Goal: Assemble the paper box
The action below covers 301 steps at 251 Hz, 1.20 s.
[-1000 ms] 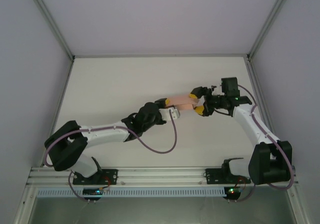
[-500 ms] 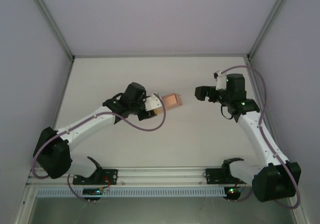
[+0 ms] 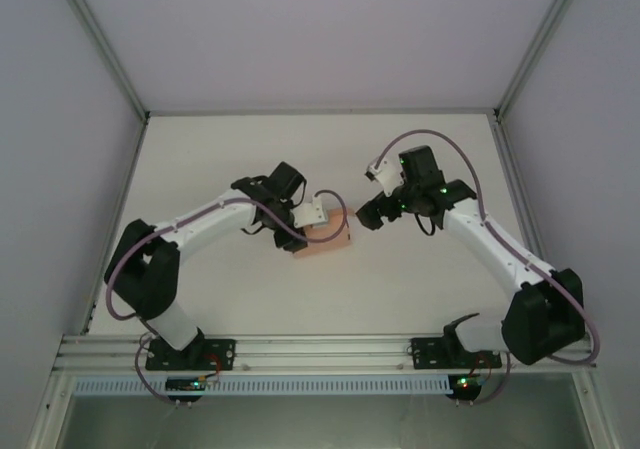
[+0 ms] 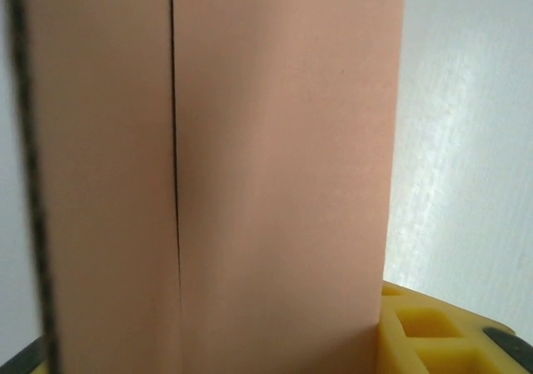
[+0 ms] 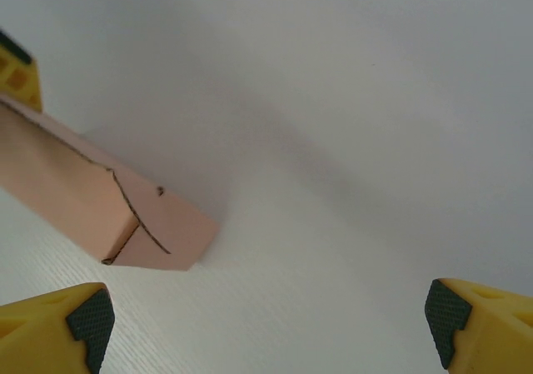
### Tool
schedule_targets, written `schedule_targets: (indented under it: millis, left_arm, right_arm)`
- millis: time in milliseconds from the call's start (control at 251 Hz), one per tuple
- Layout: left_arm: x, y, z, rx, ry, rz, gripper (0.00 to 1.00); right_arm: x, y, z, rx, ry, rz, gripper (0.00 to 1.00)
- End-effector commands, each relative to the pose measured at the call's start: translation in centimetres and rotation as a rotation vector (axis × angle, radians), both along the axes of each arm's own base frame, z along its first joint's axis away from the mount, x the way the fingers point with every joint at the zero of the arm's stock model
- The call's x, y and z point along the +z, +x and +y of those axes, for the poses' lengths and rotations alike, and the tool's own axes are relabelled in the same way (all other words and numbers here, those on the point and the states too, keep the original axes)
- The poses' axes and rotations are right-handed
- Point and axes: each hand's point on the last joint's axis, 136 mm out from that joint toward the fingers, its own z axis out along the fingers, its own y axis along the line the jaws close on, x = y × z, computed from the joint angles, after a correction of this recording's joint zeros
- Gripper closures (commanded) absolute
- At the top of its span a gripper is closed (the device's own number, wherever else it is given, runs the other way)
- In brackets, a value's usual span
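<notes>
Salmon-pink paper box (image 3: 328, 239) sits clamped in the left end effector (image 3: 303, 235); the right end effector (image 3: 368, 213) gapes wide, touching nothing.

A white, matte table (image 3: 220, 159) is enclosed by pale grey walls (image 3: 320, 29) rising from its left, far and right edges. Slim metal posts (image 3: 100, 44) climb from the two far corners. Along the near edge runs an aluminium rail (image 3: 320, 349), with a white perforated strip (image 3: 320, 384) just below it.
</notes>
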Motion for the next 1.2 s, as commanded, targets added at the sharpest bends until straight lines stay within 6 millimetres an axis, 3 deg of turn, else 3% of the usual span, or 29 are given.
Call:
schedule_targets:
  millis: [0, 88, 303, 319, 495, 635, 822, 926, 938, 1086, 1197]
  left_arm:
    - [-1.5, -0.1, 0.7, 0.000, 0.085, 0.052, 0.62]
    - [-1.5, 0.2, 0.3, -0.012, 0.078, 0.047, 0.61]
    - [-1.7, 0.2, 0.0, -0.048, 0.085, 0.037, 0.61]
    - [-1.7, 0.2, 0.0, -0.048, 0.086, 0.036, 0.61]
    - [-1.4, 0.4, -0.3, -0.056, 0.079, 0.027, 0.61]
    - [-1.1, 0.6, -0.4, -0.056, 0.074, 0.018, 0.61]
    - [-0.7, 1.4, -0.9, -0.028, 0.052, -0.013, 0.60]
    - [-0.4, 2.2, -1.3, 0.001, 0.033, -0.035, 0.59]
    - [-0.5, 2.2, -1.3, 0.002, 0.033, -0.034, 0.59]
    - [-0.8, 2.5, -1.7, 0.017, 0.027, -0.031, 0.58]
    - [-1.2, 2.5, -1.7, 0.023, 0.039, -0.028, 0.59]
  right_arm:
    - [0.1, -0.3, 1.1, 0.066, -0.017, 0.014, 0.03]
    - [-1.0, 0.5, 1.5, 0.061, -0.031, 0.028, 0.04]
    - [-2.4, 1.2, 3.5, 0.103, 0.020, 0.113, 0.21]
    - [-1.5, 1.6, 4.0, 0.111, 0.030, 0.094, 0.23]
    - [-2.0, 2.2, 4.8, 0.126, 0.021, 0.112, 0.51]
    - [-2.3, 1.4, 5.3, 0.150, 0.024, 0.149, 0.78]
    - [-2.9, 0.1, 5.3, 0.099, 0.017, 0.216, 0.96]
    - [-2.9, 0.6, 5.6, -0.054, 0.084, 0.225, 1.00]
    - [-3.6, 0.4, 5.5, -0.077, 0.085, 0.236, 1.00]
    - [-4.0, 1.8, 5.6, -0.324, 0.257, 0.129, 1.00]
    - [-4.4, 1.7, 5.3, -0.400, 0.315, 0.112, 1.00]
